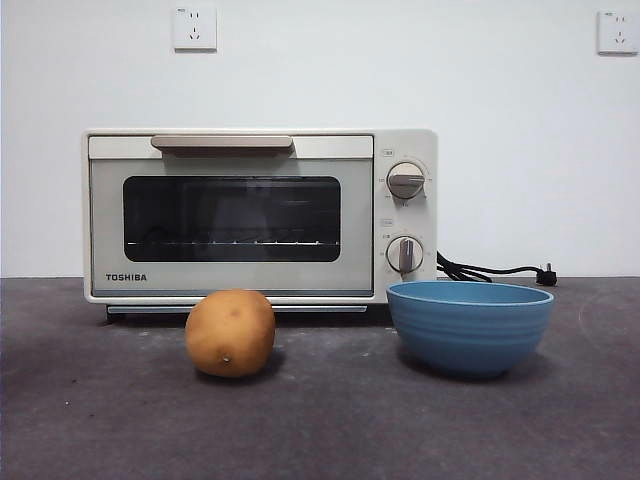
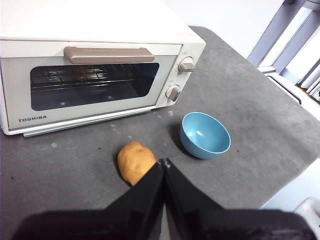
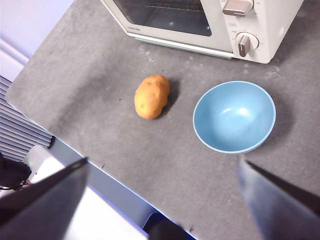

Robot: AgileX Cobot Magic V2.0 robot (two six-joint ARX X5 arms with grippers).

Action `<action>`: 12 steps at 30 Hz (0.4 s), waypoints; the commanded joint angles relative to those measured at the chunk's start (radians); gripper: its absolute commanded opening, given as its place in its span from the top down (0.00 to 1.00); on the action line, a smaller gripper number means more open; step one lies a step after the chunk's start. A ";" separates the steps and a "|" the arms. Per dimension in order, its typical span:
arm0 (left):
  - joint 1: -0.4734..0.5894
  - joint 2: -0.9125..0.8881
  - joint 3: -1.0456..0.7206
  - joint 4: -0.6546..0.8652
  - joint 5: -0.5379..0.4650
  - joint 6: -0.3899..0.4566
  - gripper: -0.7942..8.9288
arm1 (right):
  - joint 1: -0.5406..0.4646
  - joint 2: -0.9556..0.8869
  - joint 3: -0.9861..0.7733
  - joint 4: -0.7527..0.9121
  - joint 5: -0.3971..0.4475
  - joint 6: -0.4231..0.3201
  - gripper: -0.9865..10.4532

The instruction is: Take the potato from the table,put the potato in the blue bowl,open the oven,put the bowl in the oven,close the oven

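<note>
The golden-brown potato point(image 1: 230, 333) point(image 2: 135, 162) point(image 3: 152, 96) lies on the dark grey table point(image 1: 330, 420) in front of the oven's door. To its right stands the empty blue bowl point(image 1: 469, 325) point(image 2: 205, 135) point(image 3: 234, 116). The cream TOSHIBA oven point(image 1: 260, 215) point(image 2: 90, 75) point(image 3: 215, 22) stands behind both with its door shut. My left gripper point(image 2: 163, 162) is shut, held above the table just short of the potato, with nothing in it. My right gripper point(image 3: 162, 167) is wide open, high above the table's near edge. Neither gripper shows in the front view.
The oven's black cord point(image 1: 490, 270) and plug lie on the table behind the bowl. Two wall sockets point(image 1: 194, 28) sit high on the white wall. The table's edge point(image 3: 95, 175) runs below the right gripper.
</note>
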 commanded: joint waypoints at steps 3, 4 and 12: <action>0.001 -0.001 0.000 0.000 0.000 0.016 0.93 | 0.048 0.026 0.000 0.058 -0.002 0.049 0.39; 0.001 -0.001 0.000 0.000 0.000 0.017 0.93 | 0.062 0.033 0.000 0.075 -0.002 0.063 0.39; 0.001 -0.001 0.000 0.007 0.000 0.016 0.93 | 0.260 0.174 0.000 0.255 0.023 0.171 0.39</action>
